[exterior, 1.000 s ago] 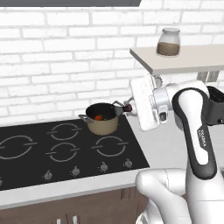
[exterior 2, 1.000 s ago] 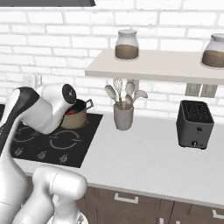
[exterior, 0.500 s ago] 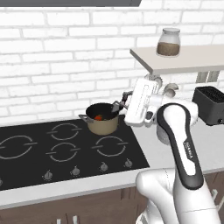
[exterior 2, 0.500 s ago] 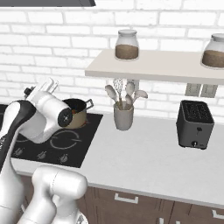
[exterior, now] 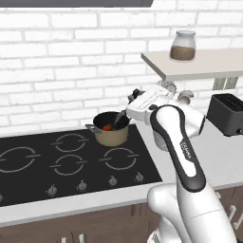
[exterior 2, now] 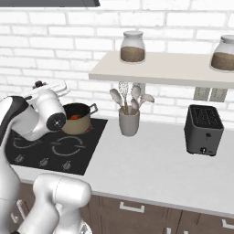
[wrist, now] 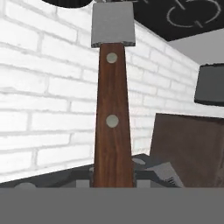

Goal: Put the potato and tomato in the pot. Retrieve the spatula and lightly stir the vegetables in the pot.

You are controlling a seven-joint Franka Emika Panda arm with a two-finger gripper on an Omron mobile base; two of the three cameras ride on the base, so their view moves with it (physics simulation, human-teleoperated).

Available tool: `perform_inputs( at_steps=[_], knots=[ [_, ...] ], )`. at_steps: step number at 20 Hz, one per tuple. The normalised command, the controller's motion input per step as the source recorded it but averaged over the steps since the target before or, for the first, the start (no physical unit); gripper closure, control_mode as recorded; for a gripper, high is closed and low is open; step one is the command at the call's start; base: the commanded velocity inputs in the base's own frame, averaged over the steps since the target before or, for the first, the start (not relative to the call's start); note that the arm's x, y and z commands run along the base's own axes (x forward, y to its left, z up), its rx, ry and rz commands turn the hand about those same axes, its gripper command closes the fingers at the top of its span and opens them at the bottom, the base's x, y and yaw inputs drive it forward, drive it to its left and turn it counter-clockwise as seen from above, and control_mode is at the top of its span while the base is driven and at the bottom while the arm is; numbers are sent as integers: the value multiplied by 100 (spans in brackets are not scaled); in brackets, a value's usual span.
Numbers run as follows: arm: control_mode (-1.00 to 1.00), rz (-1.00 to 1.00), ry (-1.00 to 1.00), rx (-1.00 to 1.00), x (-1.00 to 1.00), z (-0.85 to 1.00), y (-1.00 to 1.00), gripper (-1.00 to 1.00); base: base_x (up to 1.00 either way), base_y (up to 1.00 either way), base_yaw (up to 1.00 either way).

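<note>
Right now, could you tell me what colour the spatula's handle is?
Dark brown wood with two pale rivets; the spatula shows best in the hand view.

The pot (exterior: 112, 131) sits on the black cooktop (exterior: 28, 175), set in the grey counter (exterior 2: 151, 169).

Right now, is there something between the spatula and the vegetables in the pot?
Nothing visible stands in the way. The pincer holds the spatula by its wooden handle; its dark end reaches over the rim of the open pot, where the tomato lies.
</note>
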Motion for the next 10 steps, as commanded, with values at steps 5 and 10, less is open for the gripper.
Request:
perform_inputs(
  at_steps=[5,10],
  knots=[
    [-100,-33,28,21,44,-16,13,100,0,0,0],
    [-100,-48,1,0,25,0,19,100,0,0,0]
  ],
)
